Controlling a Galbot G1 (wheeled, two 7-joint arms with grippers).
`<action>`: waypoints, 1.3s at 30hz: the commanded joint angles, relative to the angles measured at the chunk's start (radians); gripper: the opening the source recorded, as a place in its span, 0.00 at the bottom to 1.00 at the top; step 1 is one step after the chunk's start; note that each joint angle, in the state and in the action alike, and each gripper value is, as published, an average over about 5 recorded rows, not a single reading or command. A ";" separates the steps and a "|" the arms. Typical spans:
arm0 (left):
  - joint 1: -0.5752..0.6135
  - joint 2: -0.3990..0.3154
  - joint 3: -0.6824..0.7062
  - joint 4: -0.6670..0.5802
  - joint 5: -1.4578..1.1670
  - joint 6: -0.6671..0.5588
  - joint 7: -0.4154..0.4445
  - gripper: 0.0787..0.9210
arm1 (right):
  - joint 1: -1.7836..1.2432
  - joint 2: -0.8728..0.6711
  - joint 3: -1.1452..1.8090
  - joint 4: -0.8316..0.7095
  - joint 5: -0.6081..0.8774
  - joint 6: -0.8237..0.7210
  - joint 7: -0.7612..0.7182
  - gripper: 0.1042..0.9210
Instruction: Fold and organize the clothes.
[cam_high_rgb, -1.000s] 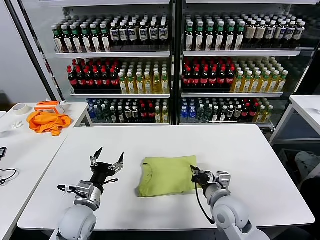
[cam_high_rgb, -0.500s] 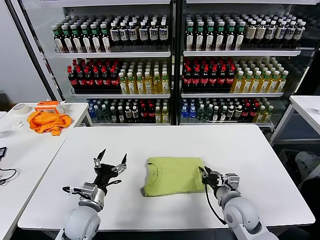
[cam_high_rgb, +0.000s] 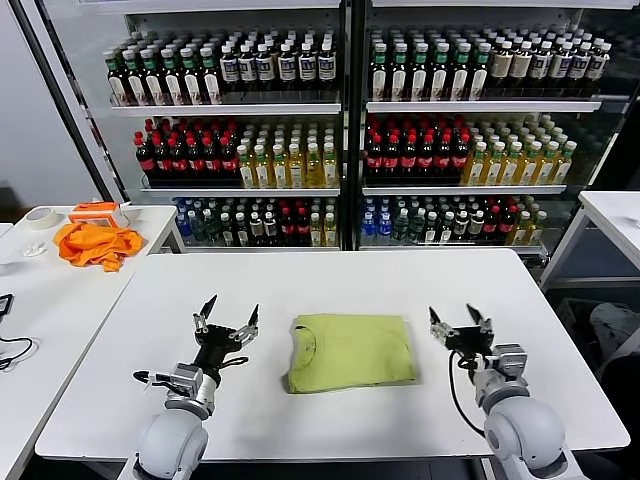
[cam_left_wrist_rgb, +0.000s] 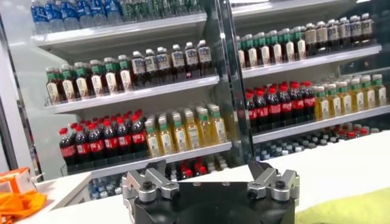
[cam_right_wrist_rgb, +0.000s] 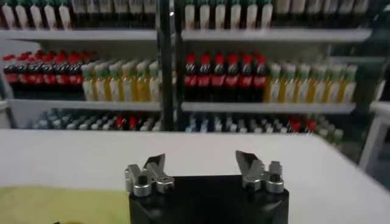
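The lime T-shirt (cam_high_rgb: 350, 351) lies folded into a flat rectangle in the middle of the white table (cam_high_rgb: 330, 280), neckline toward my left. A corner of it shows in the left wrist view (cam_left_wrist_rgb: 356, 212) and in the right wrist view (cam_right_wrist_rgb: 55, 206). My left gripper (cam_high_rgb: 229, 316) is open and empty, above the table just left of the shirt. My right gripper (cam_high_rgb: 459, 320) is open and empty, just right of the shirt and apart from it.
A second white table (cam_high_rgb: 40, 300) stands to the left with an orange cloth heap (cam_high_rgb: 96, 243), an orange box (cam_high_rgb: 98, 211) and a tape roll (cam_high_rgb: 41, 217). Drink fridges (cam_high_rgb: 345, 120) stand behind. Another table (cam_high_rgb: 615, 220) is at far right.
My right gripper let go of the shirt's right edge, opened and drew back to the right. The shirt slid slightly right and now lies flat. My left gripper crept a little toward the shirt.
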 joint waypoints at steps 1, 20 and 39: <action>-0.020 -0.015 -0.003 0.040 0.022 -0.069 0.046 0.88 | 0.011 -0.022 0.077 -0.130 -0.204 0.234 -0.038 0.82; -0.089 -0.055 -0.050 0.159 0.094 -0.179 0.106 0.88 | 0.034 -0.042 0.058 -0.133 -0.155 0.196 -0.068 0.88; -0.099 -0.036 -0.024 0.151 -0.005 -0.180 0.106 0.88 | 0.049 0.010 0.051 -0.160 -0.226 0.249 -0.043 0.88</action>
